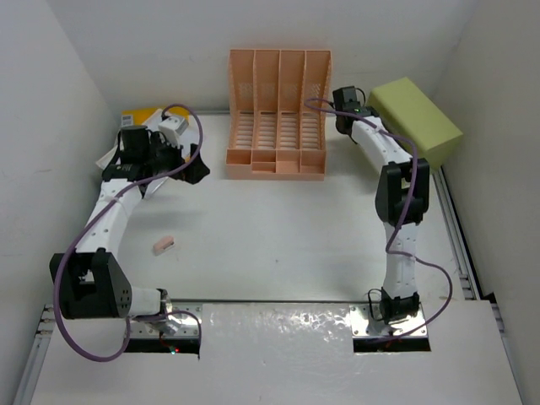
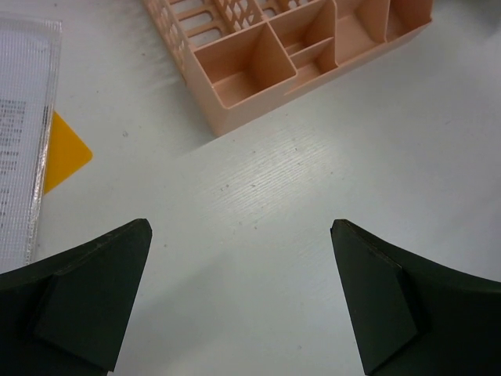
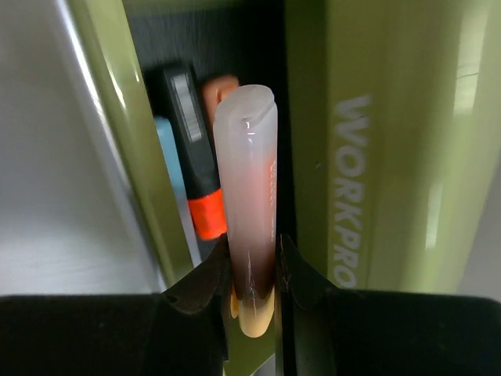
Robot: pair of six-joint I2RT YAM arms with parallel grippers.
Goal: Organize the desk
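Observation:
The desk (image 1: 278, 245) is a white tabletop with metal rails. My left gripper (image 1: 196, 169) hangs open over bare desk (image 2: 258, 180), off the front left corner of the peach file rack (image 2: 297, 55), with nothing between its fingers (image 2: 102, 290). My right gripper (image 3: 254, 262) is at the back right, at the mouth of the lime-green drawer box (image 1: 418, 118). It is shut on a translucent pink pen-like tube (image 3: 246, 180) that points into the box's dark opening. Inside lie a black marker with an orange band (image 3: 196, 164) and a light blue item (image 3: 168, 157).
The peach file rack (image 1: 277, 118) stands at the back centre. A small pink eraser (image 1: 163, 245) lies on the desk left of centre. A yellow folder and papers (image 1: 143, 116) sit at the back left, and a clear sleeve (image 2: 19, 141) shows beside my left gripper.

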